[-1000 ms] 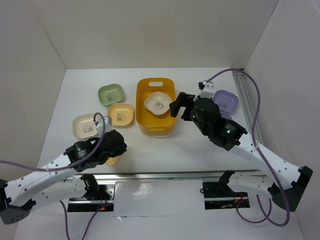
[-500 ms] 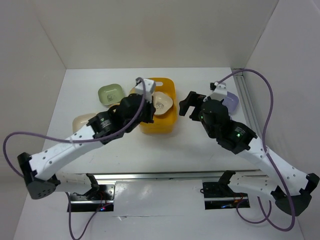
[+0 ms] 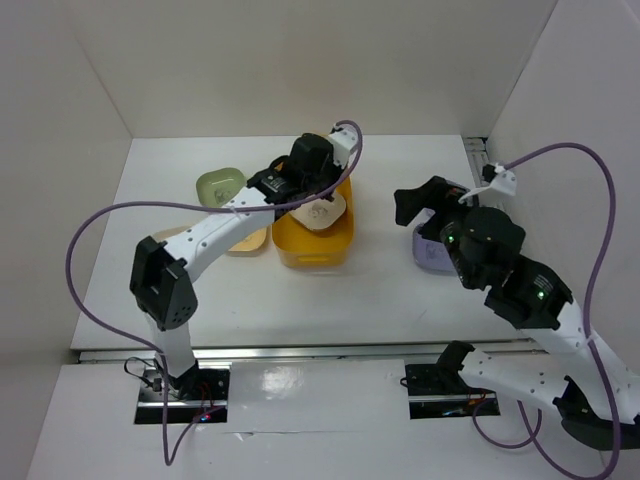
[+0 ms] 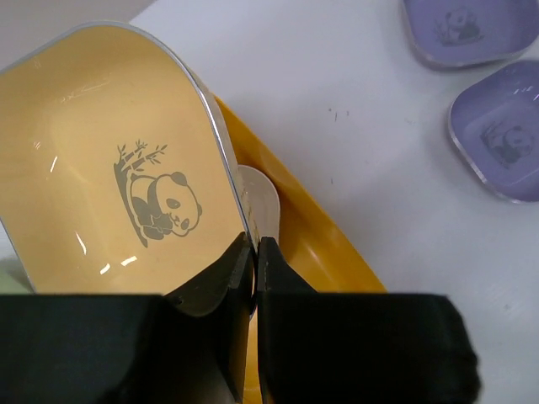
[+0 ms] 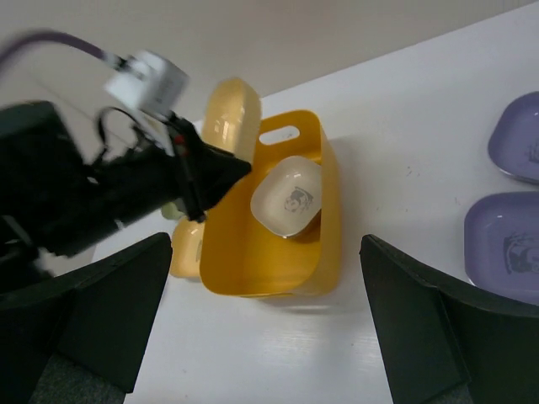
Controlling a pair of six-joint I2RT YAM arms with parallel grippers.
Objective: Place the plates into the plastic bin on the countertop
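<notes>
While the left claw [image 4: 255,248] grips a yellow plate [image 4: 126,168] over the bin [image 3: 310,248], the right claw [image 3: 420,200] hangs open

Pinched by its rim between closed fingers, the yellow plate stands nearly on edge (its panda print faces the wrist camera) above the far end of the bin. A cream plate [image 3: 322,210] lies inside the bin. The bin sits mid-countertop [image 3: 380,290]. Left of it lie a green plate [image 3: 222,185] at the far side and a second yellow plate [image 3: 248,240] nearer, partly hidden under the left arm. The right claw, spread wide and holding nothing, hovers right of the bin above two lavender plates [image 5: 509,240]. These lie side by side on the countertop, well apart from the bin.
</notes>
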